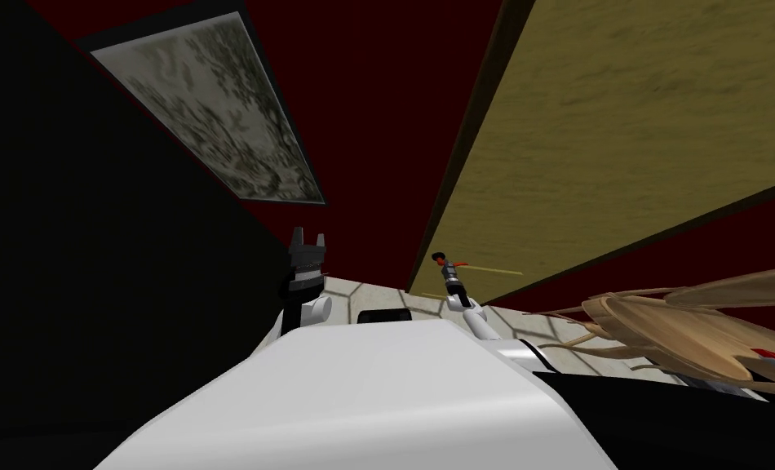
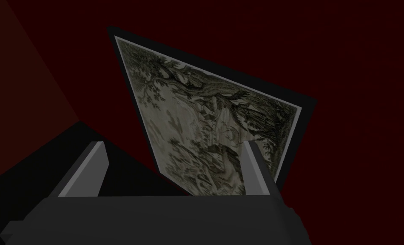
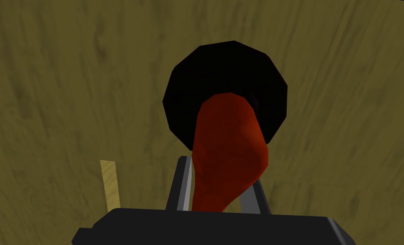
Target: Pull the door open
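Note:
The door (image 1: 639, 122) is a yellow-brown wooden panel in a dark frame, set in a dark red wall. Its red lever handle (image 3: 226, 153) sticks out from a round black base plate (image 3: 184, 85). My right gripper (image 3: 220, 187) is shut on the red handle, with both fingers pressed against its sides. In the head view the right gripper (image 1: 451, 273) sits at the door's lower left edge, beside the handle (image 1: 459, 263). My left gripper (image 2: 171, 170) is raised off to the left with its fingers open and nothing between them; the head view shows the left gripper (image 1: 308, 245) below a framed picture.
A framed picture (image 1: 214, 106) hangs on the red wall left of the door. A black area fills the far left. A tan wicker-like piece of furniture (image 1: 688, 326) stands close on my right. The floor (image 1: 369, 295) is pale tile.

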You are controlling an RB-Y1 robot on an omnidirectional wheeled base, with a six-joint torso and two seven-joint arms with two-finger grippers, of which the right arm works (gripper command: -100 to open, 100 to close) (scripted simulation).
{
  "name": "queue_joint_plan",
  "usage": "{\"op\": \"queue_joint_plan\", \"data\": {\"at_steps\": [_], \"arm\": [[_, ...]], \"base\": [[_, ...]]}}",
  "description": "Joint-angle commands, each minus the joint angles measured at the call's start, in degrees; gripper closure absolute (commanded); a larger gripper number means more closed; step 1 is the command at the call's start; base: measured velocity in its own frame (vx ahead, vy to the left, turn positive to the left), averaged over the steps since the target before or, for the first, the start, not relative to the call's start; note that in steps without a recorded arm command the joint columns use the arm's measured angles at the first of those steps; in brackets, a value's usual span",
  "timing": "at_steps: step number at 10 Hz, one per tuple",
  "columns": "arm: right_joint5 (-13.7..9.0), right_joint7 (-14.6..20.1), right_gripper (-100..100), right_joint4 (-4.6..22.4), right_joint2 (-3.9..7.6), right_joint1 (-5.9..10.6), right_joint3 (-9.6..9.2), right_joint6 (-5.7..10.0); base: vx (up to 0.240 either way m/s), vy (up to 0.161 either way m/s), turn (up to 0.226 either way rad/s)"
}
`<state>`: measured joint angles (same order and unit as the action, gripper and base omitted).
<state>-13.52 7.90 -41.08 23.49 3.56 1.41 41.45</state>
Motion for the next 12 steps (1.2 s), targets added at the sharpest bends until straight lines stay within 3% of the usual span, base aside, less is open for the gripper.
{"op": "queue_joint_plan", "data": {"at_steps": [1, 11, 12], "arm": [[0.0, -0.05, 100, -0.09, 0.08, 0.07, 0.05, 0.13], [1.99, 6.37, 100, -1.9, 4.51, -3.6, -6.07, 4.27], [1.9, 6.02, 100, -1.81, 4.06, -3.49, -5.86, 3.83]], "base": [[0.0, 0.0, 0.0], [-0.197, -0.062, 0.11], [-0.09, -0.03, 0.027]]}}
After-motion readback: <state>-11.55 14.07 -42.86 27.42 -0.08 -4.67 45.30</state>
